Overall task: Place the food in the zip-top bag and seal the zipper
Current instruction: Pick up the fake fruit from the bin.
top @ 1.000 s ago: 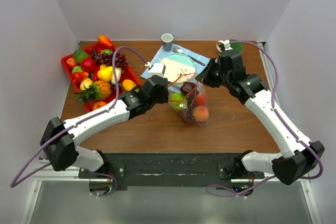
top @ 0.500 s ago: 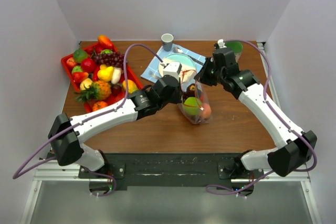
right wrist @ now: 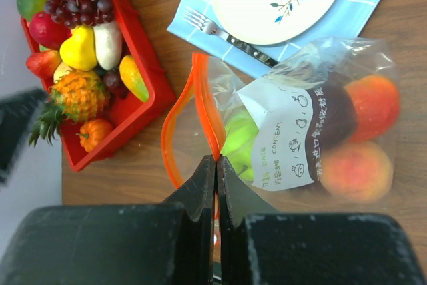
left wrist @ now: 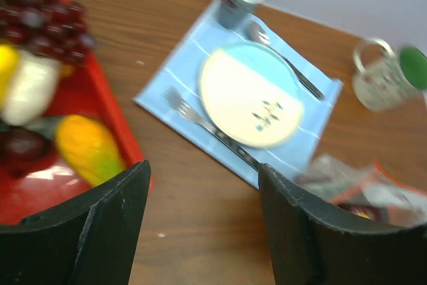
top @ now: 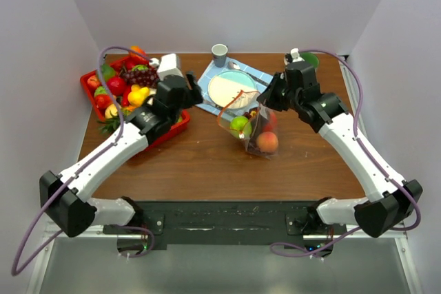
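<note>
While right pincer [right wrist: 215,162] clamps the zipper [right wrist: 207,105] | left pincer [left wrist: 203,178] apart, empty, angled over tray [left wrist: 123,135] edge

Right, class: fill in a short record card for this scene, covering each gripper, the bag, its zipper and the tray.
left gripper: open, empty, over bare table beside the red tray
right gripper: shut on the zipper
zip-top bag: holds a green apple and peaches
zipper: unsealed, mouth gaping
red tray: more toy food in it
</note>
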Available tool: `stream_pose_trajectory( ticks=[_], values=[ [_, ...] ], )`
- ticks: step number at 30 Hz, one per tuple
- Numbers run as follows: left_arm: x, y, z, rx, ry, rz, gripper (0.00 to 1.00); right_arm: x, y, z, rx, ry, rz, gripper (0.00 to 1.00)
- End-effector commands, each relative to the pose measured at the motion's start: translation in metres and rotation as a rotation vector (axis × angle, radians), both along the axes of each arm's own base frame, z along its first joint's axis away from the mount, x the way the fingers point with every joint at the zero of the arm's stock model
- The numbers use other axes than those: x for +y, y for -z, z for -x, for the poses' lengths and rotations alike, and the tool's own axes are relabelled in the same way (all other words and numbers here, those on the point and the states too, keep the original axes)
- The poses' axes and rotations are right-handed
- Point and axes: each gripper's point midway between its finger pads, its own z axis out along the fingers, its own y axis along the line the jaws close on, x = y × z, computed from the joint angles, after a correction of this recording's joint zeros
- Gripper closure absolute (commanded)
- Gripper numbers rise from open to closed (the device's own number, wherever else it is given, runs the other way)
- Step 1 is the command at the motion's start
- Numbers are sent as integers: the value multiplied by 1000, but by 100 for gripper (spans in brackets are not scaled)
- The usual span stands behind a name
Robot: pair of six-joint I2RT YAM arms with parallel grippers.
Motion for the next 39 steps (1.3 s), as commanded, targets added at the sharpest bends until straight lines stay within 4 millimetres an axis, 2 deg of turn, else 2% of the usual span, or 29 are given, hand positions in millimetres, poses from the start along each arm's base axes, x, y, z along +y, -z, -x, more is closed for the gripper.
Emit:
stream_pose_trajectory(
  ticks=[1, 3, 4, 6, 13, 18, 22, 26, 33, 37, 39],
  values=[
    [58, 33, -22, 77, -227, -72, 29, 5, -31, -2, -105, -28, -57, 100],
    [77, 46, -30, 110, -315, -99, 31, 9, -29, -1, -98, -50, -67, 100],
    [81, 58, -34, 135, -344, -101, 32, 11, -27, 0, -94, -60, -66, 100],
    [93, 68, -40, 148, -403, -101, 34, 11, -25, 0, -90, -64, -63, 100],
    [107, 122, -59, 251, -474, -125, 34, 13, -17, 1, -78, -87, -51, 100],
    [120, 147, -62, 291, -495, -115, 34, 15, -13, 3, -70, -101, -53, 100],
    [120, 162, -65, 314, -488, -107, 34, 16, -10, 2, -65, -107, -51, 100],
    [112, 177, -71, 323, -432, -82, 33, 19, -12, 2, -65, -116, -56, 100],
    [118, 211, -75, 378, -440, -89, 32, 18, -10, 3, -58, -115, -48, 100],
    [117, 223, -75, 395, -435, -91, 41, 17, -9, 5, -54, -116, -48, 100],
    [117, 222, -75, 389, -427, -94, 51, 16, -11, 6, -59, -117, -48, 100]
  ],
)
